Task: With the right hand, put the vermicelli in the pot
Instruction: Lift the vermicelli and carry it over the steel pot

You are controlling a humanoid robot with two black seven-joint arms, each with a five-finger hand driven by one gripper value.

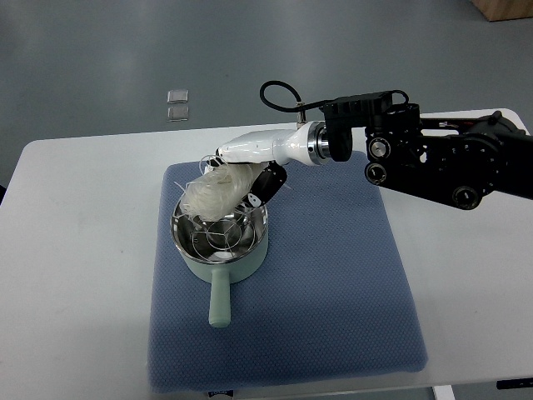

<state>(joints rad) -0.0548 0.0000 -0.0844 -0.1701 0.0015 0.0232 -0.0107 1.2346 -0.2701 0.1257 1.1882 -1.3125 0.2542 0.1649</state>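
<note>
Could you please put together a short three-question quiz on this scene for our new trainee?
1. True or false: the vermicelli lies flat on the blue mat, clear of the pot.
2. Which hand holds the vermicelli? A) left B) right C) neither
3. Fill in: the pot's handle points toward the ____ edge of the picture.

Key:
1. False: the bundle is held over the pot's rim, its lower strands hanging into the pot.
2. B: the right hand, whose arm comes in from the right, is shut on it.
3. Bottom.
</note>
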